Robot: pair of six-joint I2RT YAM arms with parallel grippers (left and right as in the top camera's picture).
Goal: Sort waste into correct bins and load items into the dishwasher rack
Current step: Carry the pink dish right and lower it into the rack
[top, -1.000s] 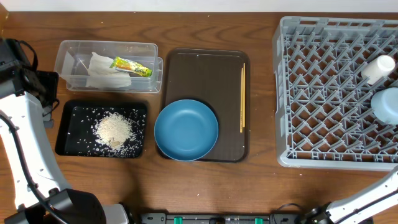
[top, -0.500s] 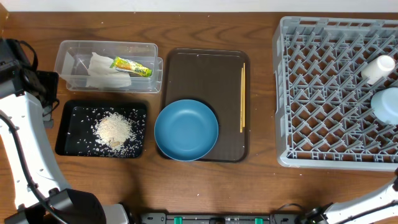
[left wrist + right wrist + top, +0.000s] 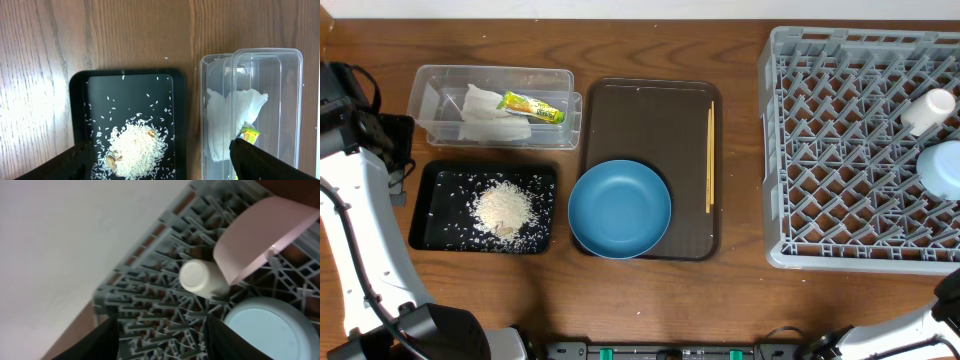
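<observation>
**Waste binned, crockery split two ways**

Clear container (image 3: 495, 70) first: one crumpled napkin (image 3: 480, 112) and one yellow-green wrapper (image 3: 531, 107) inside. Right below it, the black tray (image 3: 425, 235) carries the rice (image 3: 505, 208), a heap with loose grains scattered round. That makes two bins, both loaded.

Over to the brown tray (image 3: 650, 115): one blue plate (image 3: 619, 209) at its near end, two chopsticks (image 3: 710, 157) lying together along its right side.

In the grey rack (image 3: 820, 180), the overhead picks out one white cup (image 3: 928, 110) and a light-blue bowl (image 3: 942, 168) at the right edge. The right wrist view adds a pink bowl (image 3: 262, 235), tipped on edge beside the cup and outside the overhead's frame, so two bowls. The left wrist view shows brownish bits in the rice heap.

Left gripper (image 3: 160, 155) hangs to the left of both bins, fingers spread wide, nothing between them. Right gripper (image 3: 160, 340) sits above the rack, fingers partly open and empty.
</observation>
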